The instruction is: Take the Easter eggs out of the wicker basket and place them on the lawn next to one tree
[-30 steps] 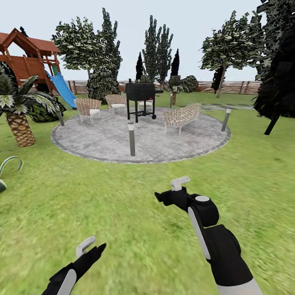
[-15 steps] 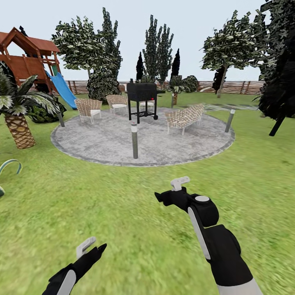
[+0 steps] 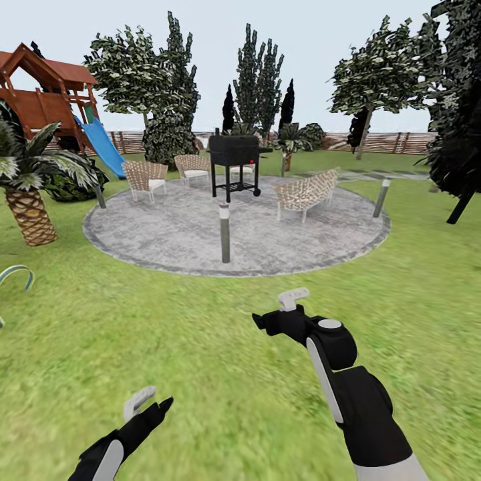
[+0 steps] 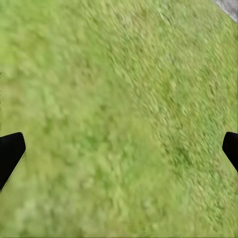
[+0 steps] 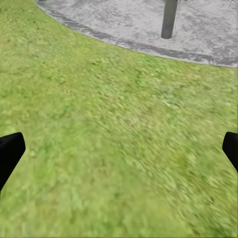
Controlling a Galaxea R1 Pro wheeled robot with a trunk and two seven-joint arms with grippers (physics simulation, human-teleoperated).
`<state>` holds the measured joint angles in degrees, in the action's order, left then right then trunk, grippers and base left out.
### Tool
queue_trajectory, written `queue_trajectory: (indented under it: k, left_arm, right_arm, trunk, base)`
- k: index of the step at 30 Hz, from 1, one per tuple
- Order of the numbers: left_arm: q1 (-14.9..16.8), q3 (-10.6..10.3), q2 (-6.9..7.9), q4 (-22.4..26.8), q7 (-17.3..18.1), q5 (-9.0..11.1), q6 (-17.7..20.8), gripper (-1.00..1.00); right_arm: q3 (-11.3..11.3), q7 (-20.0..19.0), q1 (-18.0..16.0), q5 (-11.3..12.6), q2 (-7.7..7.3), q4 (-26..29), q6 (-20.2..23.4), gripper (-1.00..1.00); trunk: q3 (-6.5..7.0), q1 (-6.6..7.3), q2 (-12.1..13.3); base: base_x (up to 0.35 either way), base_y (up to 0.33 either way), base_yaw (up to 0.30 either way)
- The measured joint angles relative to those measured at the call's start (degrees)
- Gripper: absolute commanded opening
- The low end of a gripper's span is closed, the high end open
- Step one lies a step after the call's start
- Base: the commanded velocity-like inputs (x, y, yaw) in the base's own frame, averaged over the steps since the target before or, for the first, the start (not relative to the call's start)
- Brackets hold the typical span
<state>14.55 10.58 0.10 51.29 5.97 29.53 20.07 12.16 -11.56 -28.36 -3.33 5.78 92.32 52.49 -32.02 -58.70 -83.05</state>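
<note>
Left gripper (image 3: 148, 399): low at the near left of the head view, over bare grass; its fingers spread wide apart with nothing between them, and the left wrist view shows one dark fingertip (image 4: 10, 153) at each side edge with only turf in the gap
Right gripper (image 3: 279, 312): held higher and further forward, on the right arm that rises from the lower right; fingers parted, nothing held; in the right wrist view the dark tips (image 5: 10, 151) sit at the two side edges over grass
Lawn (image 3: 200, 347): mottled green grass under both arms, running out on all sides around the gravel
Gravel circle (image 3: 174, 234): grey round patch ahead of the grippers, beyond a strip of grass
Post (image 3: 224, 232): short grey bollard standing upright near the front edge of the gravel, also seen past the right gripper (image 5: 169, 19)
Grill (image 3: 233, 164): black, on legs, at the far middle of the gravel
Wicker chairs (image 3: 144, 178): on the far left of the gravel, with a woven bench (image 3: 306, 192) to the right of the grill
Palm (image 3: 30, 180): at the left, on the grass beside the gravel
Playhouse with blue slide (image 3: 100, 143): far left
Tree (image 3: 367, 83): pale trunk, dark green crown, far right near the slatted fence (image 3: 394, 142)
Eggs and basket: cannot tell where they are
</note>
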Motion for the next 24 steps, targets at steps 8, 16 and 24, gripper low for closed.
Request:
queue_trajectory:
  k: [8,16,24]
  left_arm:
    - [0.01,0.0,0.01,-0.01,0.35,0.03,0.08,1.0]
    - [0.04,-0.11,-0.04,-0.18,0.38,-0.03,0.16,1.0]
    - [0.17,-0.17,-0.07,-0.6,0.42,-0.06,0.17,1.0]
  right_arm:
    - [0.27,-0.09,0.01,0.1,0.0,0.0,-0.04,1.0]
    - [-0.11,-0.18,0.02,0.14,0.0,0.0,-0.03,1.0]
    - [0.06,-0.1,0.01,0.16,0.06,0.0,-0.03,1.0]
  trunk:
    - [0.0,0.0,0.0]
    - [0.0,0.0,0.0]
    - [0.0,0.0,0.0]
  base:
    - [0.257,0.186,0.0]
    - [0.257,0.186,0.0]
    - [0.257,0.186,0.0]
